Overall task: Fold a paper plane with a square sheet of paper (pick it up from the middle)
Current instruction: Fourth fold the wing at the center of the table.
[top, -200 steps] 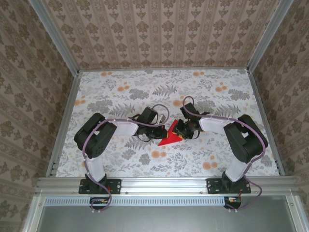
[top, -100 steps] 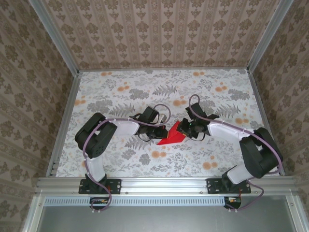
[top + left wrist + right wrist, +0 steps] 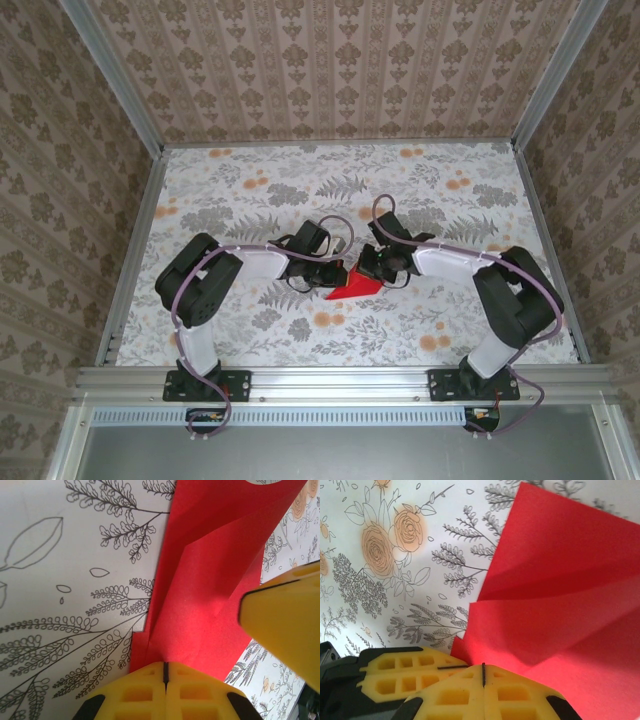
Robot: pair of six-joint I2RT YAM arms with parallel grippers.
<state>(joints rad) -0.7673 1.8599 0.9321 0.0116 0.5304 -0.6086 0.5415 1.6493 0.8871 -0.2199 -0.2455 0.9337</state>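
Observation:
The square sheet of paper [image 3: 350,288] is bright red and folded into a pointed wedge. It lies at the middle of the table between both arms, tip toward the near left. My left gripper [image 3: 338,272] is shut on its left edge, and in the left wrist view the yellow fingers [image 3: 164,666] meet on the creased paper [image 3: 205,580]. My right gripper [image 3: 368,270] is shut on the paper from the right. In the right wrist view the jaws [image 3: 483,667] are closed on overlapping red layers [image 3: 560,580]. The two grippers stand almost touching.
The floral-patterned table [image 3: 250,200] is boxed in by patterned walls with aluminium rails along the left [image 3: 135,250], right [image 3: 548,250] and near edges. The right gripper's yellow finger [image 3: 285,625] crowds the left wrist view. Open tabletop lies all round the paper.
The right gripper swung out to the right with its jaws part open, then came back to the paper and shut. The paper's upper flap dropped lower. The left gripper stayed shut in place.

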